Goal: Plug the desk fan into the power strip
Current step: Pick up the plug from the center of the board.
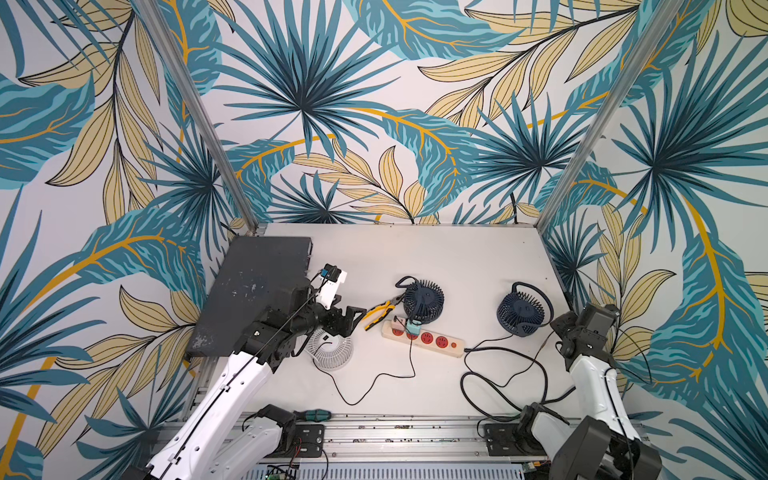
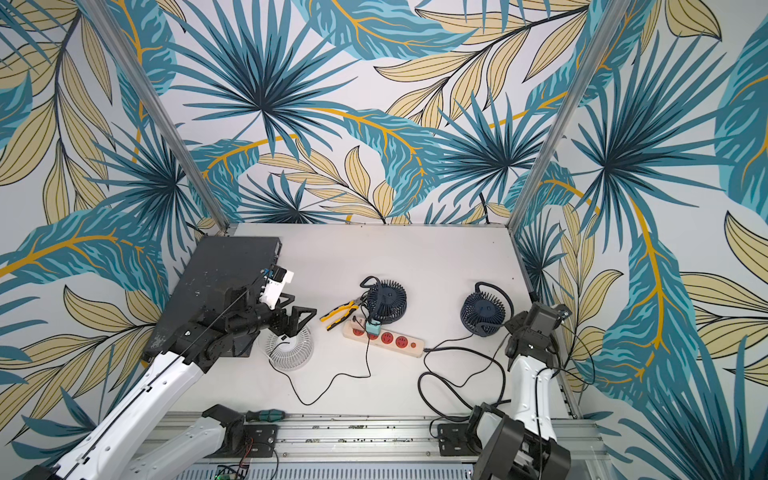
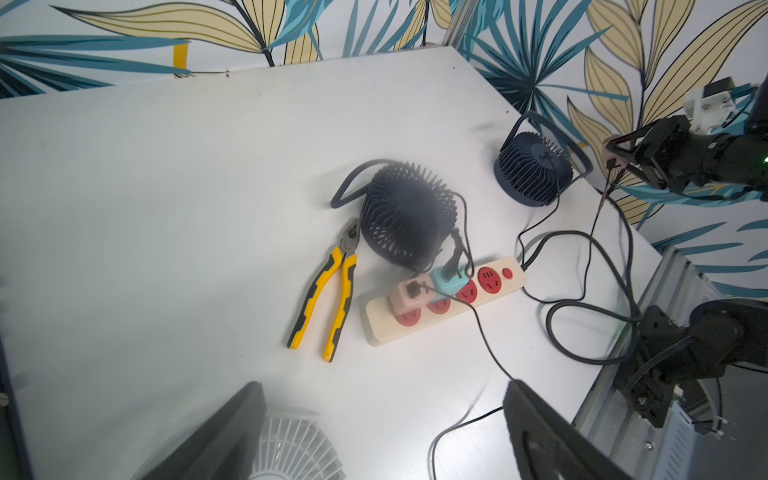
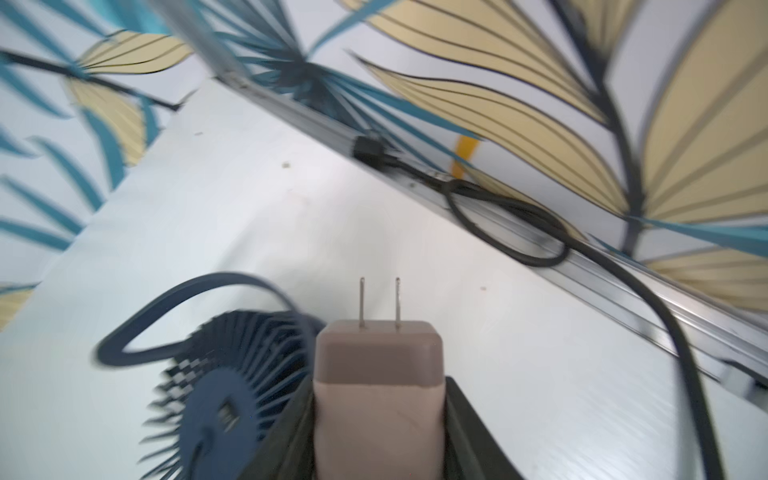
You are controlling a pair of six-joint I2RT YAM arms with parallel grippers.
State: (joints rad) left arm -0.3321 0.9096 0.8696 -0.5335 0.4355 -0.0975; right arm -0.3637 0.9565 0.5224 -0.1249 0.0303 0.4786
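The power strip [image 3: 380,328] is lying mid-table, two plugs [image 3: 446,282] sitting in it. Beside the right-hand navy desk fan [image 1: 521,311], the right gripper [image 3: 616,154] is clamping a pinkish plug [image 4: 377,374]. The left gripper [image 1: 355,320] is hovering, jaws apart, over a white fan [image 1: 332,351].

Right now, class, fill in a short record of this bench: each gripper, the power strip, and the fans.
left gripper: open, empty, over the white fan
right gripper: shut on a two-pin plug, off the table
power strip: pink plug and teal plug in; two sockets by the switch look free
blue fans: one behind the strip, one near the right gripper
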